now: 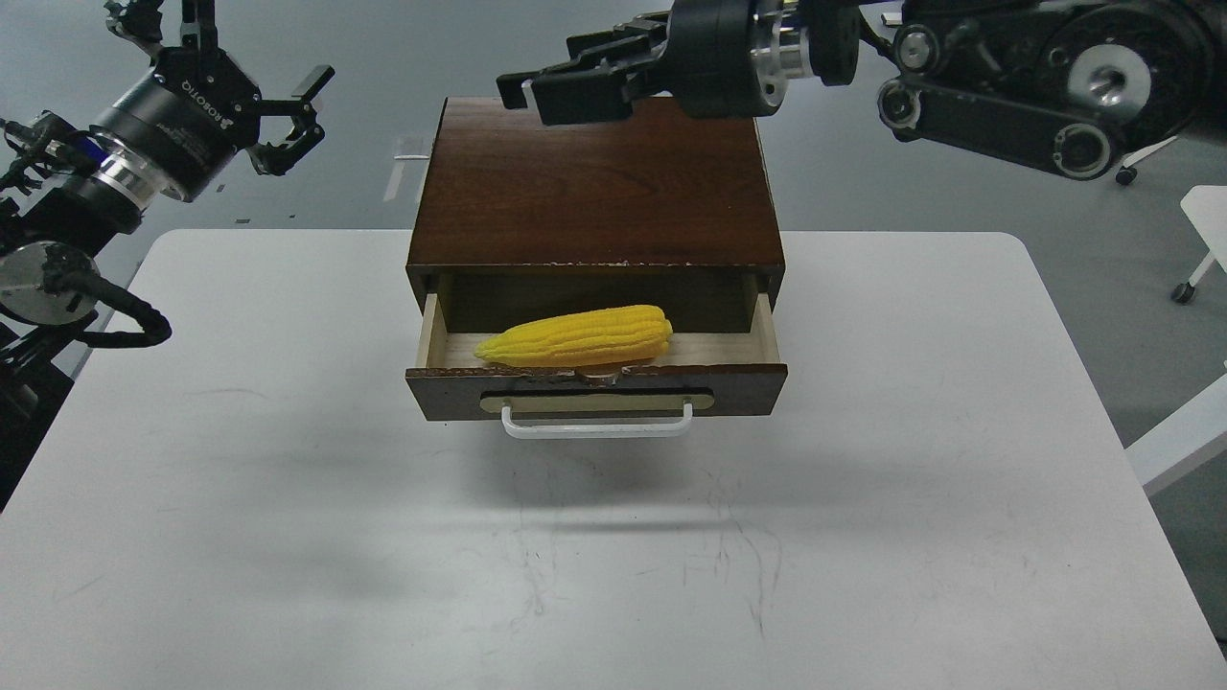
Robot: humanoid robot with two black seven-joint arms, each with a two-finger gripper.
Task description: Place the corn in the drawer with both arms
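White rounded surface [288,537]: bare foreground, scuffed. Partly pulled-out drawer [594,383] of the dark brown wooden box [594,182], white bar handle [596,424] facing the viewer. Bright yellow tapered corn cob [580,337] lies crosswise in the pale interior, tip pointing left, touching the front wall. Placement judged complete; closing remains. Left tool [292,120] hangs raised at far left, fingers spread wide, empty. Right tool [537,91] hovers above the box's rear, fingers narrowly parted, holding nothing.
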